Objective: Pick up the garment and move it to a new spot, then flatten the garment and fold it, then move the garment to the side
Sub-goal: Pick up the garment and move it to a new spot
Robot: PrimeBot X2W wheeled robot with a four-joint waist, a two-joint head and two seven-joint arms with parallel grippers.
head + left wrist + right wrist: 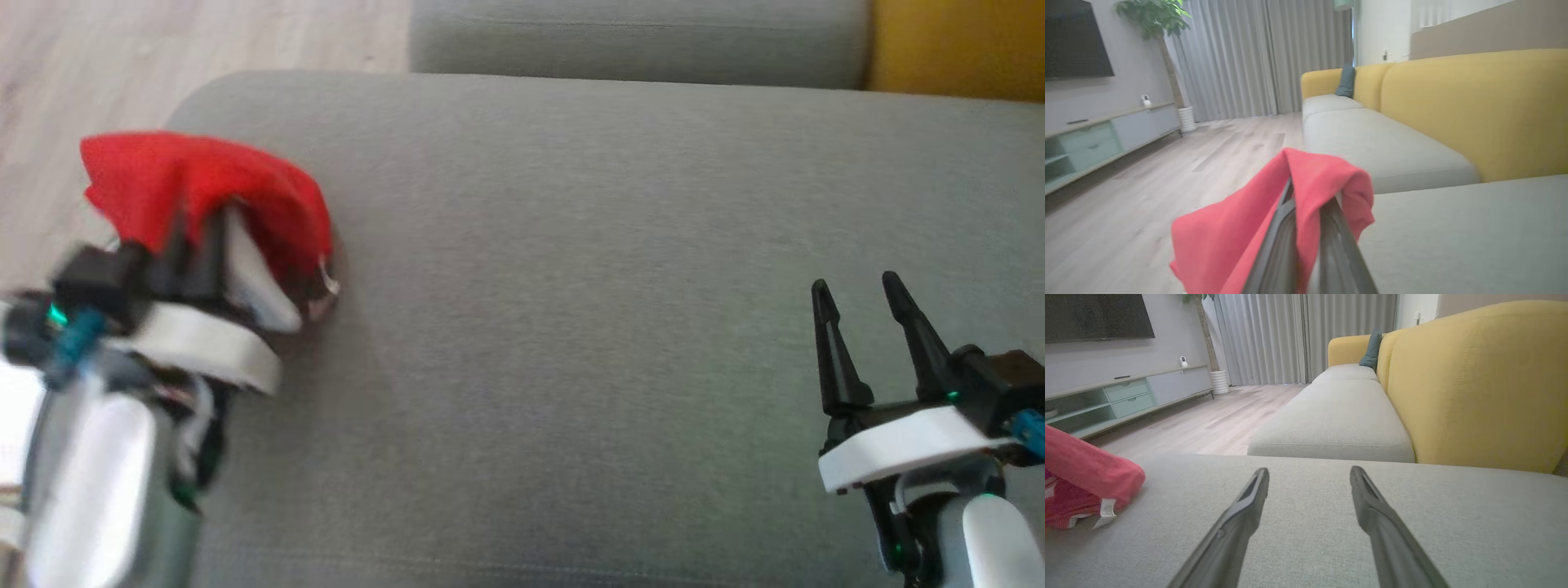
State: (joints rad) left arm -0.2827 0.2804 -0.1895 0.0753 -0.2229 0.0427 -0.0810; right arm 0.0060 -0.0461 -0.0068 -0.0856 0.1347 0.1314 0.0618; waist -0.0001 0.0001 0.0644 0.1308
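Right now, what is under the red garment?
Under the red garment, the left gripper clamps a fold, fingers rising into it; its lower edge rests on the grey sofa cushion. The fingertips are covered by cloth.

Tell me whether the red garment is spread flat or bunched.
Bunched: the red garment hangs crumpled over the left gripper, not laid flat on the cushion.

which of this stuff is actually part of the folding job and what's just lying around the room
Part of the job: red garment, gripped by the left gripper; right gripper, open and apart from it; grey seat cushion under both.

Just around: yellow backrest, teal pillow, tv, tv cabinet, potted plant, curtains.
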